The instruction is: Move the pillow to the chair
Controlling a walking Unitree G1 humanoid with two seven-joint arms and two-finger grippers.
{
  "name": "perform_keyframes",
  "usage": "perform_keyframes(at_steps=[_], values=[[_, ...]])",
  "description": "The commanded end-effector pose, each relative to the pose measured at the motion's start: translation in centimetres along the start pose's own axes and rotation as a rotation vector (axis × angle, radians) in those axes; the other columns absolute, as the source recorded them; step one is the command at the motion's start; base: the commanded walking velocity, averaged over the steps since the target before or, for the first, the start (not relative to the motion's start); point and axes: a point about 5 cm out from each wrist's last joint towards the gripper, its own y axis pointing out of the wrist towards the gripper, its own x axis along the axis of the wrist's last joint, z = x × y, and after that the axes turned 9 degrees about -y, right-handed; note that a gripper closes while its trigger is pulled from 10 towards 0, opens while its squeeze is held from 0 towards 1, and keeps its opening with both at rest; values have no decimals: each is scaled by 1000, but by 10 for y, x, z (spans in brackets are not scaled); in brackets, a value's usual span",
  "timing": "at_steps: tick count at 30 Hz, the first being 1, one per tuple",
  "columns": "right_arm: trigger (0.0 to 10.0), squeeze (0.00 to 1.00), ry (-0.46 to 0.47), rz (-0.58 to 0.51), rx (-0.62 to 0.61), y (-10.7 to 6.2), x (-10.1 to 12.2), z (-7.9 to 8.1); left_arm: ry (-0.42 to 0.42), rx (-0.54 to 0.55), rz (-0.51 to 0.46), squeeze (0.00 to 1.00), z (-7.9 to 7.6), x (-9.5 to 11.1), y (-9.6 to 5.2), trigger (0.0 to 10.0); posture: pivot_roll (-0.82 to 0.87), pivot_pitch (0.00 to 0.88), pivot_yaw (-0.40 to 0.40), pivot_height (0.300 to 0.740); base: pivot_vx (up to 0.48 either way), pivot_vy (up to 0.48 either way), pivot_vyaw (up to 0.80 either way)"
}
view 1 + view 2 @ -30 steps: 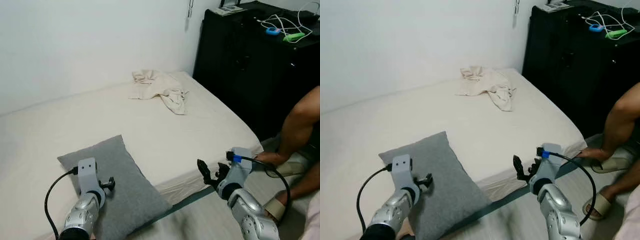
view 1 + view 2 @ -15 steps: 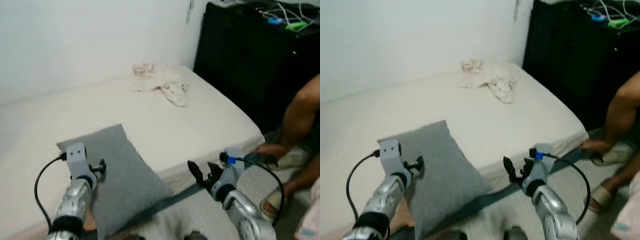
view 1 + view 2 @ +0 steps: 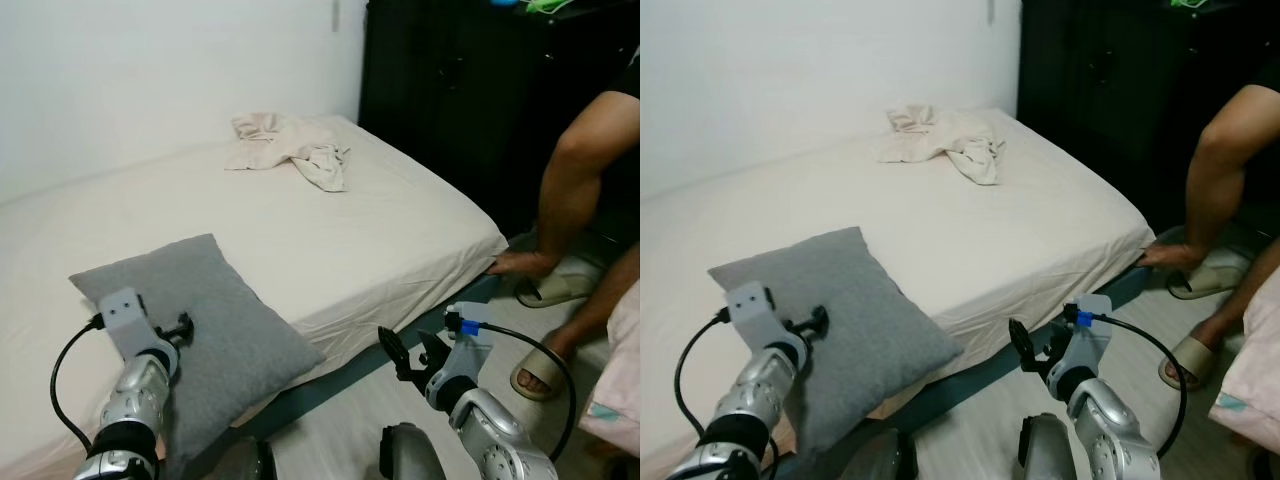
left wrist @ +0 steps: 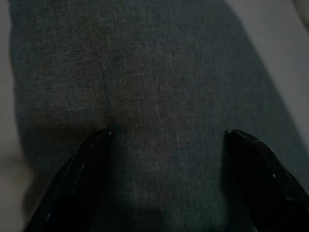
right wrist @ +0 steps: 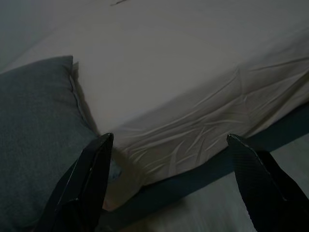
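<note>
Pillow [image 3: 190,320] sits on the bed [image 3: 330,240] at the near edge, one corner hanging past the mattress side. Left end effector [image 3: 178,327] is right over the pillow's middle, fingers spread wide and holding nothing; wrist view shows grey fabric spanning the gap between both fingers [image 4: 77,179]. Right end effector [image 3: 412,352] hangs off the bed edge above the floor, also spread and released, aimed at the sheet side with the pillow off to one side. Step in hand looks like the grasp. My call: a flat press into the middle will only pinch a thin fold, so go for the overhanging corner or the seam edge, bring the right one in on that corner, clamp both deep, then lift clear of the sheet before turning. Person's arm [image 3: 560,190] and sandalled foot [image 3: 545,365] are near on the right, so swing away from them. Crumpled cloth [image 3: 290,155] at the far side is well apart. No chair visible.
</note>
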Motion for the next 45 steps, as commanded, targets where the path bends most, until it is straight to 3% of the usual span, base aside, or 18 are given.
perform_keyframes(at_steps=[1,5,7,14,15,16,17,22,23,25,26,28,32,39,42,45], values=[[10000,0,13,16,22,-1,-4,5,-58,0,-15,1000,-3,2,0,10000,-127,153,67,605,0,0,0],[10000,0,17,18,22,-1,-5,6,-82,32,-92,1000,-1,15,0,10000,-123,156,69,605,0,0,0],[10000,0,21,17,26,-1,-5,7,-57,124,-170,1000,11,27,-1,10000,-120,157,70,605,0,0,0],[10000,0,26,18,30,-1,-5,8,33,236,-269,1000,28,44,-5,10000,-116,157,70,605,0,0,0],[10000,0,27,18,31,-1,-5,9,62,248,-281,533,30,46,-6,10000,-114,158,70,605,0,0,0],[10000,0,27,18,32,0,-5,9,103,262,-275,0,33,46,-6,10000,-114,157,70,605,0,0,0],[10000,0,28,19,32,0,-6,9,150,283,-252,0,37,42,-7,10000,-113,158,71,605,0,0,0],[10000,0,30,18,30,-1,-6,10,234,339,-189,0,49,30,-10,10000,-116,162,74,605,0,0,0],[10000,0,33,17,25,-2,-6,9,222,369,-136,0,57,21,-11,10000,-117,163,74,605,0,0,0],[10000,0,32,18,22,-2,-6,9,204,374,-115,0,59,17,-12,10000,-119,166,75,605,0,0,0],[10000,0,33,20,17,-3,-6,8,172,381,-61,0,64,7,-13,10000,-118,167,73,605,0,0,0],[10000,0,33,20,17,-3,-6,8,172,381,-61,0,64,7,-13,10000,-118,167,73,605,0,0,0],[10000,0,33,21,13,-5,-6,7,130,405,69,0,72,-13,-17,10000,-121,174,73,605,0,0,0],[10000,0,47,22,19,-5,-5,8,32,402,188,0,70,-31,-19,10000,-125,181,69,605,0,0,0],[10000,0,32,34,47,-4,-3,11,-54,365,299,0,63,-48,-21,10000,-127,183,68,605,0,0,0],[10000,0,23,-17,115,-6,3,18,-72,322,354,0,55,-58,-21,10000,-126,181,66,605,0,0,0]])
